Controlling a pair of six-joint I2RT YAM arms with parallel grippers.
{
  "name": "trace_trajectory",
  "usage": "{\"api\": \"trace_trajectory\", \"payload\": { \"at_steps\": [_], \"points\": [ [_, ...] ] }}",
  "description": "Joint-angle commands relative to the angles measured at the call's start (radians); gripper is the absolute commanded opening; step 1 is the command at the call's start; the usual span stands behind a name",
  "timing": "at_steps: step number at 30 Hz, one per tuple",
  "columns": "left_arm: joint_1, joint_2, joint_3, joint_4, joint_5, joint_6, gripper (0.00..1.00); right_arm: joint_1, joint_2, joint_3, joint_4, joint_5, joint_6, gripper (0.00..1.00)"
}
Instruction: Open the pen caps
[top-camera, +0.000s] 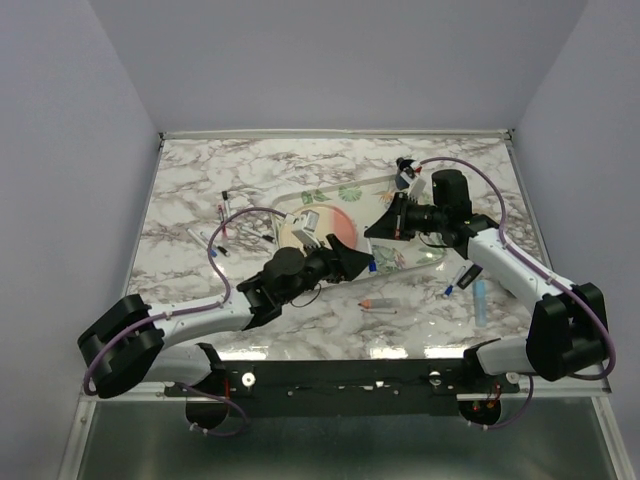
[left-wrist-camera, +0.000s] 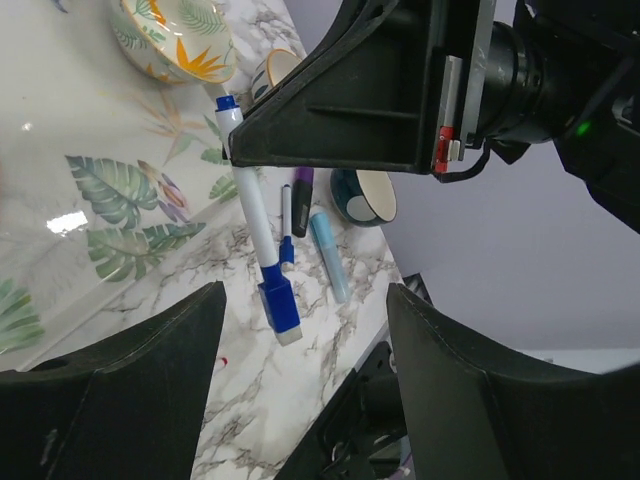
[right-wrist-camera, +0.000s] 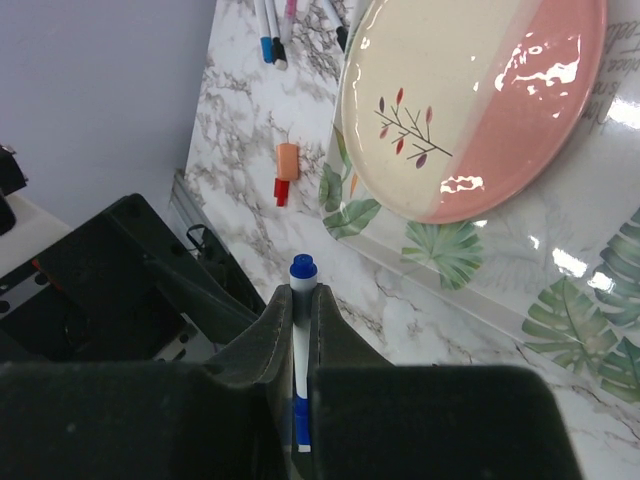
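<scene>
1. Here, the right gripper (right-wrist-camera: 303, 295) is clenched on a white pen (left-wrist-camera: 255, 215), pinching the barrel close to its small blue end.
2. The pen hangs tilted below those fingers. Its blue cap (left-wrist-camera: 278, 303) is seated on the lower end, above the marble table (left-wrist-camera: 340, 330) and just off the tray.
3. The left gripper (left-wrist-camera: 305, 290) is released, its fingers (left-wrist-camera: 130, 390) spread wide on either side of the cap without touching it.
4. The clear tray (right-wrist-camera: 590, 300), printed with green leaves, carries a cream-and-pink plate (right-wrist-camera: 470, 90) with a small twig motif.
5. A leaf-patterned bowl (left-wrist-camera: 170, 40) stands at the tray's far part; its contents cannot be seen.
6. A blue cup (left-wrist-camera: 365, 195) with a cream inside stands on the marble past the tray. Near it lie a dark purple marker (left-wrist-camera: 301, 195), a thin blue-tipped marker (left-wrist-camera: 286, 230) and a light-blue highlighter (left-wrist-camera: 330, 258).
7. Other pens (top-camera: 222, 207) lie scattered on the table's left side.
8. Faint print on the tray beside the plate's rim is too small to read.
</scene>
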Motion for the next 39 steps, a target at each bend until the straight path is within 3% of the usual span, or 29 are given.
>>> {"api": "trace_trajectory", "payload": {
  "at_steps": [1, 7, 15, 18, 22, 26, 28, 29, 31, 32, 33, 35, 36, 37, 39],
  "points": [
    [-0.038, 0.085, 0.087, -0.098, -0.12, -0.047, 0.7, -0.004, -0.026, -0.012, 0.061, -0.01, 0.044, 0.01],
    [-0.092, 0.12, 0.156, -0.227, -0.208, -0.027, 0.65, -0.01, -0.023, -0.015, 0.069, -0.011, 0.058, 0.01],
    [-0.123, 0.174, 0.248, -0.352, -0.3, 0.017, 0.49, -0.012, -0.029, -0.029, 0.078, -0.008, 0.058, 0.01],
    [-0.127, 0.19, 0.28, -0.394, -0.315, 0.033, 0.39, -0.012, -0.034, -0.032, 0.076, -0.005, 0.058, 0.01],
    [-0.127, 0.202, 0.297, -0.413, -0.286, 0.051, 0.03, -0.015, -0.043, -0.027, 0.072, 0.001, 0.053, 0.01],
    [-0.121, 0.176, 0.276, -0.399, -0.233, 0.083, 0.0, -0.027, -0.057, -0.023, 0.069, 0.002, 0.035, 0.01],
    [-0.101, 0.144, 0.241, -0.372, -0.184, 0.103, 0.0, -0.036, -0.06, 0.009, 0.041, -0.013, -0.023, 0.09],
    [-0.089, 0.13, 0.222, -0.352, -0.097, 0.109, 0.0, -0.039, -0.06, 0.032, 0.018, -0.022, -0.06, 0.24],
    [-0.032, 0.086, 0.17, -0.309, 0.0, 0.112, 0.0, -0.047, -0.059, 0.104, -0.073, -0.059, -0.224, 0.38],
    [-0.009, 0.072, 0.153, -0.294, 0.063, 0.129, 0.0, -0.047, -0.059, 0.131, -0.118, -0.07, -0.297, 0.49],
    [0.011, 0.056, 0.138, -0.289, 0.151, 0.131, 0.0, -0.049, -0.062, 0.152, -0.162, -0.155, -0.51, 0.54],
    [0.054, 0.01, 0.102, -0.295, 0.239, 0.161, 0.0, -0.049, -0.075, 0.21, -0.357, -0.259, -0.775, 0.66],
    [0.069, -0.007, 0.092, -0.292, 0.328, 0.175, 0.0, -0.05, -0.086, 0.226, -0.428, -0.35, -1.012, 0.68],
    [0.09, -0.037, 0.075, -0.298, 0.367, 0.183, 0.0, -0.049, -0.117, 0.234, -0.557, -0.372, -1.13, 0.68],
    [0.104, -0.059, 0.075, -0.327, 0.433, 0.215, 0.0, -0.049, -0.155, 0.223, -0.621, -0.402, -1.394, 0.7]
  ]
}}
